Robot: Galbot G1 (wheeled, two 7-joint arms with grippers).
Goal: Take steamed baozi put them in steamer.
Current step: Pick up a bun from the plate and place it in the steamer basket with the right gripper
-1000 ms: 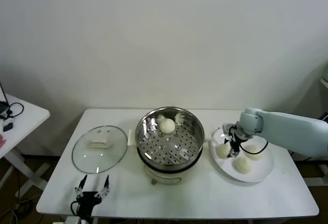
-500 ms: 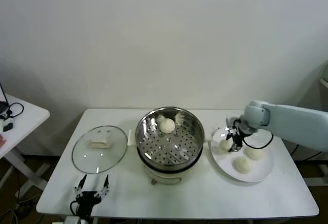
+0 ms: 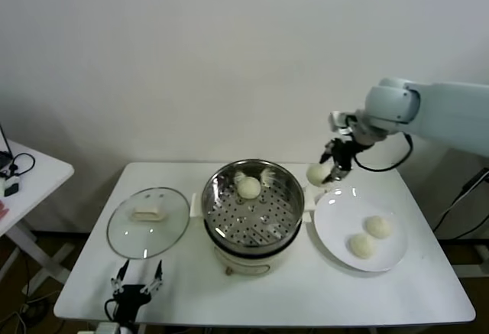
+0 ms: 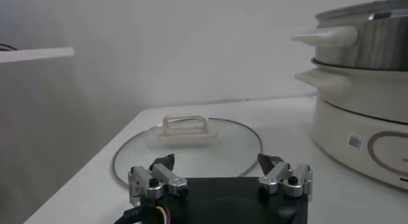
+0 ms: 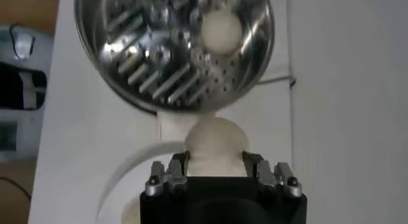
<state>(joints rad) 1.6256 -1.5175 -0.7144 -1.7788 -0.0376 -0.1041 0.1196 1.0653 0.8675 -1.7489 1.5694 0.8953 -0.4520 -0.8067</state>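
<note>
The steamer (image 3: 228, 219) stands mid-table, with one steamed baozi (image 3: 249, 187) on the far part of its perforated floor. My right gripper (image 3: 330, 172) hangs in the air between the steamer's right rim and the white plate (image 3: 336, 219), shut on another baozi (image 3: 317, 173). Two more baozi (image 3: 377, 226) (image 3: 361, 245) lie on the plate. The right wrist view shows the held baozi (image 5: 215, 142) squeezed in the right gripper (image 5: 215, 160), just outside the steamer (image 5: 127, 59). My left gripper (image 3: 140, 279) is parked open at the table's front left edge.
A round glass lid (image 3: 147, 222) with a cream handle lies flat left of the steamer; in the left wrist view the lid (image 4: 185, 145) sits just beyond the open left gripper (image 4: 217, 160). A small side table (image 3: 30, 173) stands at the far left.
My right gripper closed on a baozi on the plate, then lifted it up and left toward the steamer's rim. Two baozi stay on the plate. The left arm has not moved.
</note>
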